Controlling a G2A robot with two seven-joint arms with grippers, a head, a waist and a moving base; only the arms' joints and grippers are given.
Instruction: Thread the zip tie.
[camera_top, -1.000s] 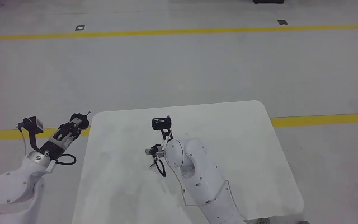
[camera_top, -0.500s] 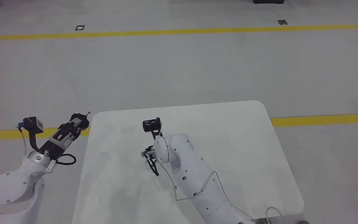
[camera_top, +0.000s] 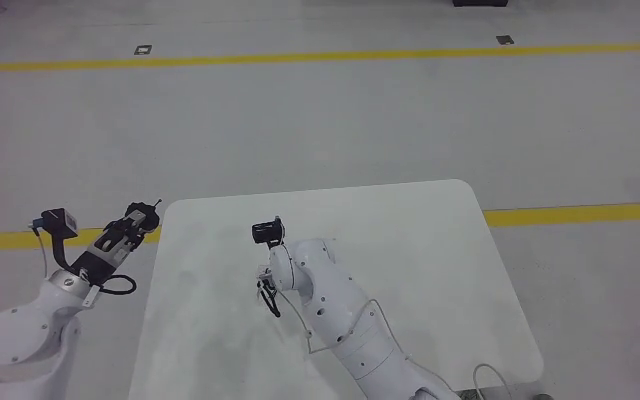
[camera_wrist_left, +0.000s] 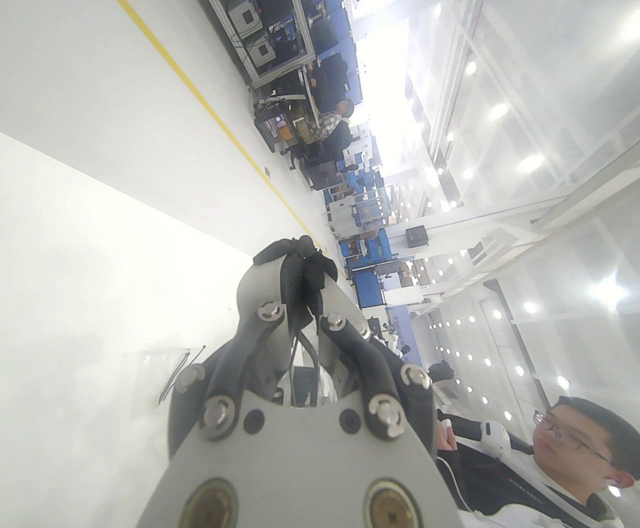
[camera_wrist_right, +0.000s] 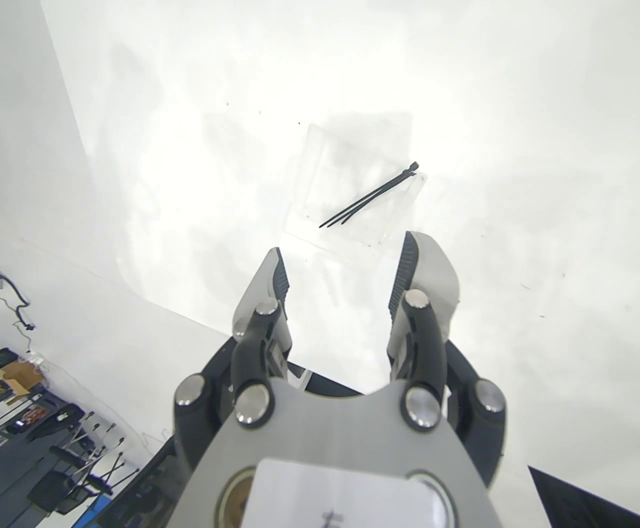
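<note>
Because the zip tie (camera_wrist_right: 372, 195) is thin, light and springy, I judge it will slide or flip easily on the clear plastic tray (camera_wrist_right: 330, 165) where it lies flat, on the white table (camera_wrist_right: 500, 125). The fingers must pinch low; the thicker head end, near the tray's edge, seems the better place to take. The right gripper (camera_wrist_right: 344, 247) hangs just before it, jaws wide apart and empty. The left gripper (camera_wrist_left: 300, 252), beside the table's edge, has its fingers pressed together.
</note>
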